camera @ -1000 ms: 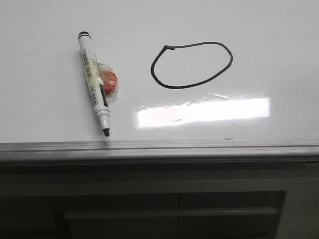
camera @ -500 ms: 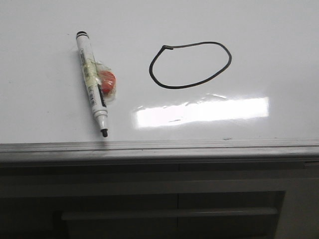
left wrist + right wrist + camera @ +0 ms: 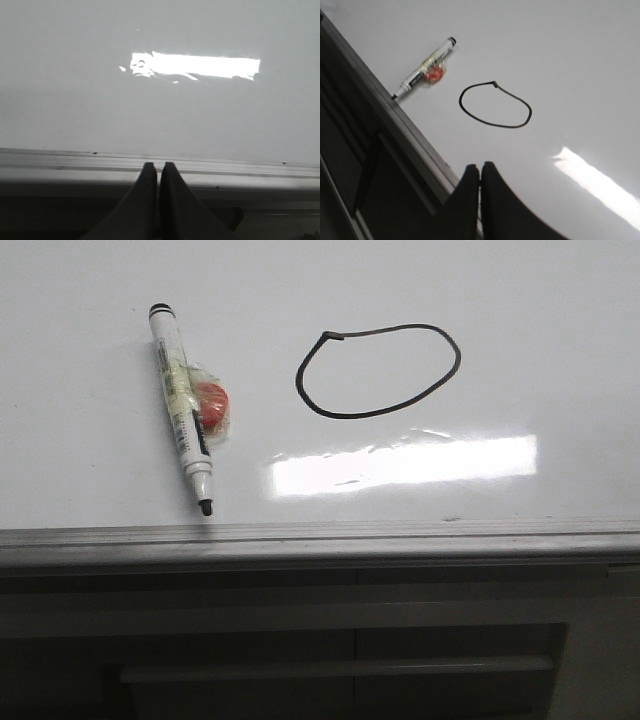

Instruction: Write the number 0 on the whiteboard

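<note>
The number 0 (image 3: pixel 378 371) is a thin black lopsided oval loop drawn on the whiteboard (image 3: pixel 560 330); it also shows in the right wrist view (image 3: pixel 495 105). A white marker (image 3: pixel 181 405) with its black tip bare lies on the board left of the loop, a red blob in clear wrap beside it; it also shows in the right wrist view (image 3: pixel 425 74). My left gripper (image 3: pixel 158 167) is shut and empty over the board's grey edge strip (image 3: pixel 75 165). My right gripper (image 3: pixel 480 169) is shut and empty near the edge strip (image 3: pixel 405 130). Neither gripper shows in the front view.
A bright rectangular glare (image 3: pixel 405 462) lies on the board below the loop. The grey metal edge strip (image 3: pixel 320 537) runs along the board's near side. Below it is a dark grey panelled cabinet front (image 3: pixel 340 650).
The marker, the loop and the glare have all drifted slightly left in the front view; nothing on the board has moved relative to each other.
</note>
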